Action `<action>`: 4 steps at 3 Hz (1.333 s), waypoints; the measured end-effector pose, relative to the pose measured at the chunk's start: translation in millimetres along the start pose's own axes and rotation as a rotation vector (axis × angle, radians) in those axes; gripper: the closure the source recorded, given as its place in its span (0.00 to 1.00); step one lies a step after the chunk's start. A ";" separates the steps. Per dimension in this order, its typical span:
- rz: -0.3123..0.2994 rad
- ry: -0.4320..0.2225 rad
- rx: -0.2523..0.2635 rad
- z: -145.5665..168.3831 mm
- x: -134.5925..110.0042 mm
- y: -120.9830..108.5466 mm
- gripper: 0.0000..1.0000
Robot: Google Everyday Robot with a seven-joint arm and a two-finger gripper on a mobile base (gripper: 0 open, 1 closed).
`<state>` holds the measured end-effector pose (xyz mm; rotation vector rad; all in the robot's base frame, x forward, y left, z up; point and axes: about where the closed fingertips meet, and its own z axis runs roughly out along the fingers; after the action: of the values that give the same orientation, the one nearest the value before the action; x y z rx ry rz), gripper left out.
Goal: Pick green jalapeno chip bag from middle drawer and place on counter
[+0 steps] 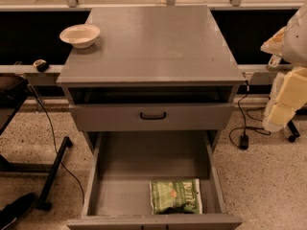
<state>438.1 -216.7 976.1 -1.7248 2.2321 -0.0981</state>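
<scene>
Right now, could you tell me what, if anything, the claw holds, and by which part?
Nothing: the claw hangs beside the counter; the green jalapeno chip bag lies in the middle drawer.

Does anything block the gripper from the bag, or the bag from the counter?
Nothing visible. The gripper hangs far right; the bag lies uncovered in the open drawer. A bowl sits at the counter's left corner.

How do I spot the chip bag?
Beside the gripper at the right edge stands a grey cabinet with a drawer pulled out. At the drawer's front right lies the chip bag: green and crinkly, unlike the cream bowl on the counter.
</scene>
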 end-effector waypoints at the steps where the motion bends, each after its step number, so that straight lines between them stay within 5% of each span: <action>1: 0.000 0.000 0.000 0.0 0.0 0.0 0.00; 3: 0.012 -0.095 -0.137 117.4 37.3 52.1 0.00; 4: 0.017 -0.079 -0.166 131.7 44.1 66.3 0.00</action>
<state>404.7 -222.6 825.9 -1.7594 2.2515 0.1614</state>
